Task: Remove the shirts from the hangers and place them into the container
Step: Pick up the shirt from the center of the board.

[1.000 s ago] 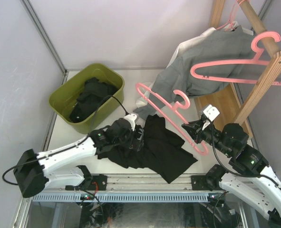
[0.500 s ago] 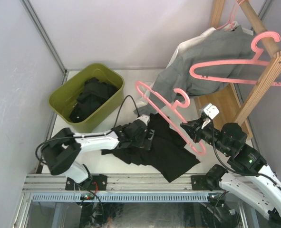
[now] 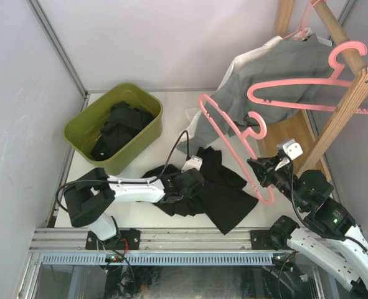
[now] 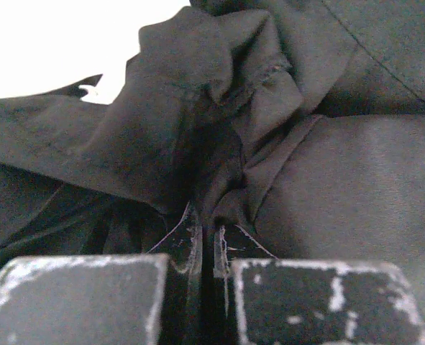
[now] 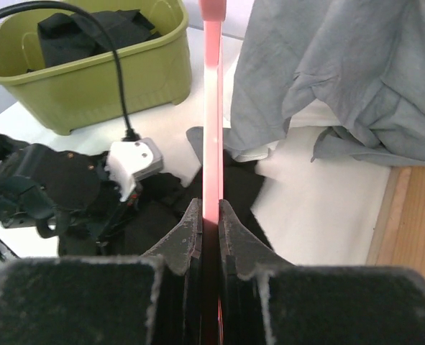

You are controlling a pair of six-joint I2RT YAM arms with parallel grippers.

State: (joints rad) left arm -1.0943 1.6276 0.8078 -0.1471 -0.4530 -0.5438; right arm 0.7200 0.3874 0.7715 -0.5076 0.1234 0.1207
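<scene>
**Left end effector clamps the black shirt as the hanger lifts away**

The left end effector [image 4: 206, 241] has snapped shut from wide open. It now pinches a bunched fold of the black shirt [image 3: 224, 199], which lies spread on the table [image 3: 168, 121] near the front edge, apart from the container [image 3: 134, 148]. The right end effector [image 5: 211, 219], closed on the pink hanger [image 5: 212, 108], has carried it up and to the right, and the hanger now looks clear of the fabric. The shirt therefore seems ready to be hauled left to the container, where a second black shirt [image 3: 118, 131] already lies.
</scene>
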